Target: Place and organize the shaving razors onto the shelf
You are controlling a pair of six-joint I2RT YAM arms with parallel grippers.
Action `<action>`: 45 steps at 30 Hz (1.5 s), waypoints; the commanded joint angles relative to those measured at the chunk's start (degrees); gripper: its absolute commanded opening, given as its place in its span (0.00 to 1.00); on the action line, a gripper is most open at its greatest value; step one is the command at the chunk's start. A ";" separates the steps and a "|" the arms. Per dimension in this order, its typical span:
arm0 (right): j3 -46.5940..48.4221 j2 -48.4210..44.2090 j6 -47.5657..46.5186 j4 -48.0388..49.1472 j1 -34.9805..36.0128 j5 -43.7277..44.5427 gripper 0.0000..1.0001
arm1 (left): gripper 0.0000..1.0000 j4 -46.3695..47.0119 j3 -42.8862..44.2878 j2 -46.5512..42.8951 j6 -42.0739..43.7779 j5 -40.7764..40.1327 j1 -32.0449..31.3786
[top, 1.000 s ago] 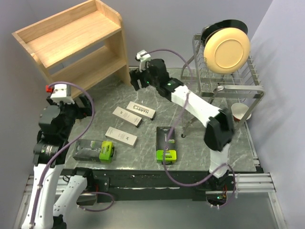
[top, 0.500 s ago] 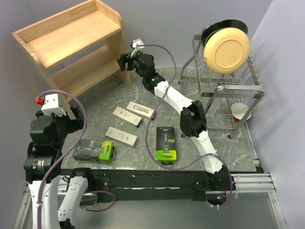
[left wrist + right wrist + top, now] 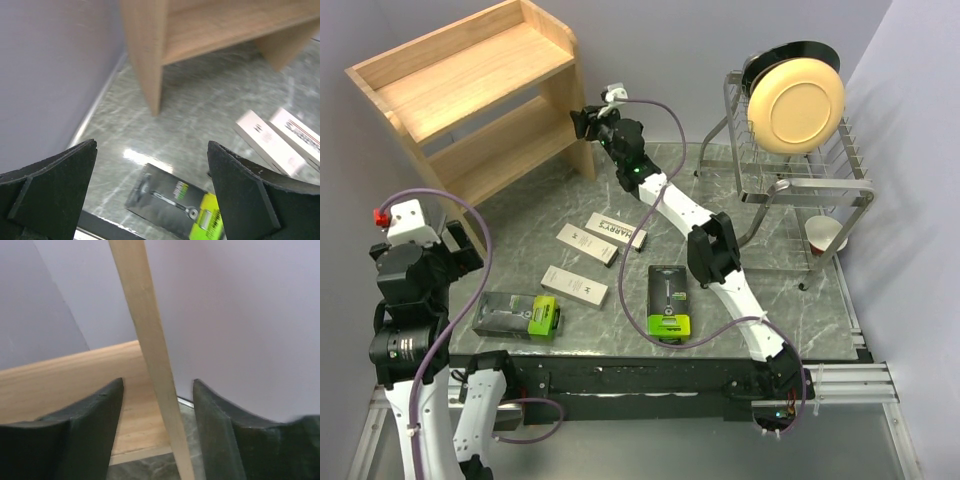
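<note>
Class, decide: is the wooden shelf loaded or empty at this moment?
Empty. On the shelf, what shows of both tiers is bare wood; all five razor packs lie flat on the table.

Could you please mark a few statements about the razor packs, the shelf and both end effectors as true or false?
1. All five razor packs lie on the table, none on the shelf. True.
2. The right end effector grips a white box. False: it is open and empty, at the shelf's side panel.
3. The left end effector is open. True.
4. The dish rack holds nothing. False: a cream plate stands in it.
</note>
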 commanded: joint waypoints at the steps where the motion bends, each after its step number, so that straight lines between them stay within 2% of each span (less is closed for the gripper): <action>1: 2.46 0.19 1.34 4.97 -0.70 -0.31 0.54 | 0.98 5.51 0.34 0.38 1.31 -7.27 0.61; 4: 1.84 0.01 0.56 6.03 -0.87 -0.58 0.47 | 0.98 9.99 -0.54 1.95 1.31 -8.24 0.61; 7: 1.15 -0.60 1.08 6.47 -1.23 -1.97 0.32 | 0.98 14.92 -0.81 4.94 1.04 -8.86 0.61; 8: -0.86 -1.73 1.08 6.99 -1.31 -2.25 0.20 | 0.98 15.71 -0.55 5.64 1.74 -7.20 0.61; 11: -2.11 -2.97 0.99 6.91 -1.84 -2.51 0.03 | 0.97 20.01 -0.63 8.80 1.31 -4.20 0.61; 12: -2.28 -3.32 1.26 6.47 -2.19 -3.56 0.01 | 0.97 20.81 -0.55 9.69 1.05 -4.63 0.61; 15: -5.00 -5.69 0.47 7.34 -2.89 -6.10 0.00 | 0.97 23.08 -0.98 11.45 1.39 -4.72 0.69; 21: -18.61 -14.74 -1.55 10.85 -3.69 -8.75 0.00 | 0.97 27.40 -3.97 12.33 2.45 -5.60 0.61; 28: -37.76 -28.96 -5.68 14.20 -4.21 -6.21 0.00 | 0.84 35.22 -6.08 16.10 5.35 -7.01 0.61; 32: -45.95 -36.01 -6.03 12.80 -4.21 -1.82 0.00 | 0.69 40.66 -7.31 19.44 5.88 -4.83 0.69; 35: -52.02 -41.37 -7.17 11.57 -3.69 0.72 0.00 | 0.54 44.09 -8.98 21.46 6.32 -2.71 0.69; 36: -53.60 -44.08 -8.83 11.22 -3.34 2.22 0.00 | 0.43 46.02 -9.24 22.08 6.49 -0.96 0.78; 39: -59.14 -48.05 -11.13 9.91 -2.29 5.12 0.00 | 0.28 49.10 -9.42 25.33 7.19 2.29 0.69; 45: -68.28 -56.14 -13.86 7.70 0.62 8.12 0.00 | 0.15 55.96 -9.33 32.10 7.20 6.34 0.78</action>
